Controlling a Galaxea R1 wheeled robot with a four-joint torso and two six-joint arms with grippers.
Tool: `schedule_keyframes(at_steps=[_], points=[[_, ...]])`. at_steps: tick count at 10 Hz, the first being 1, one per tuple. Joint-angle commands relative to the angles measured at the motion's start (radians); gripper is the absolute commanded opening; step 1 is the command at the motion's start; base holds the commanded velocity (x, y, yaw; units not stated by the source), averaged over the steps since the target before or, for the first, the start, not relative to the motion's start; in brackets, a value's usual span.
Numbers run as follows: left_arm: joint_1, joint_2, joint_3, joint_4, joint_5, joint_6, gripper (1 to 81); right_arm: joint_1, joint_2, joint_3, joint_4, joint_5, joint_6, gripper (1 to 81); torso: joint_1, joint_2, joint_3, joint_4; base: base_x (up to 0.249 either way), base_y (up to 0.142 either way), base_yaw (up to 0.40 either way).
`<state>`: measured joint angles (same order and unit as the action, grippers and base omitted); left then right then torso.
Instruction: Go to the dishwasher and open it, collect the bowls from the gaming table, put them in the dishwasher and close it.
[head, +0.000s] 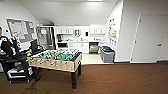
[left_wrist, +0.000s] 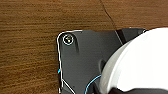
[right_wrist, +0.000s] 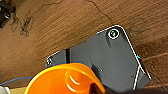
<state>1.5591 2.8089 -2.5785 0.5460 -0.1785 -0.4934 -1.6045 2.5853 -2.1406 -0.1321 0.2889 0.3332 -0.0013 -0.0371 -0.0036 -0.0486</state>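
The gaming table (head: 57, 58), a table-football table with a green field, stands ahead on the left. At the far kitchen wall the dishwasher (head: 93, 47) shows as a dark opening under the counter with a grey panel low in it. An orange bowl (right_wrist: 62, 80) sits close to the right wrist camera, above the brown carpet, and my right gripper (right_wrist: 96, 88) is shut on its rim. A white rounded thing (left_wrist: 140, 62) looms close in the left wrist view by my left gripper (left_wrist: 130, 90). I cannot tell what it is or whether it is held.
A person (head: 5, 45) sits at the far left behind a black cart (head: 17, 68). Grey bins with a blue lid (head: 107, 53) stand by the right wall near the kitchen. A white door (head: 150, 37) is on the right. Cables (right_wrist: 23, 25) lie on the carpet.
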Motion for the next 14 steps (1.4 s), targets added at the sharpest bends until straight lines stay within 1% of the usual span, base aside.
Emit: schedule_keyframes(at_steps=[1, 3, 9, 11, 12, 13, 14], points=[[-0.055, -0.020, 0.001, 0.002, 0.022, 0.004, 1.0, 0.053, -0.029, 0.013, -0.020, -0.027, -0.002, 1.0, 0.001, 0.000, 0.001, 0.000, 0.114, 0.000, 0.000], [-0.055, -0.021, 0.003, 0.002, 0.022, 0.004, 1.0, 0.053, -0.029, 0.012, -0.018, -0.027, -0.002, 1.0, 0.001, 0.000, -0.009, 0.000, 0.114, 0.000, 0.000], [-0.055, -0.021, 0.001, 0.005, 0.022, 0.004, 1.0, 0.053, -0.026, 0.010, -0.018, -0.027, -0.002, 1.0, 0.002, 0.000, -0.008, 0.000, 0.123, 0.000, 0.000], [-0.055, -0.021, 0.001, 0.005, 0.019, 0.004, 1.0, 0.053, -0.025, 0.010, -0.018, -0.027, -0.002, 1.0, 0.001, 0.000, -0.078, 0.000, 0.128, 0.000, 0.000], [-0.055, -0.021, 0.001, 0.005, 0.016, 0.004, 1.0, 0.051, -0.025, 0.010, -0.018, -0.027, -0.002, 1.0, 0.001, 0.000, -0.096, 0.000, 0.131, 0.000, 0.000], [-0.055, -0.020, 0.001, 0.005, 0.014, 0.004, 1.0, 0.051, -0.025, 0.010, -0.018, -0.027, -0.002, 1.0, 0.001, 0.000, -0.043, 0.000, 0.132, 0.000, 0.000], [-0.055, -0.020, 0.001, 0.005, 0.014, 0.004, 1.0, 0.050, -0.025, 0.007, -0.018, -0.027, -0.002, 1.0, 0.001, 0.000, -0.071, 0.000, 0.135, 0.000, 0.000]])
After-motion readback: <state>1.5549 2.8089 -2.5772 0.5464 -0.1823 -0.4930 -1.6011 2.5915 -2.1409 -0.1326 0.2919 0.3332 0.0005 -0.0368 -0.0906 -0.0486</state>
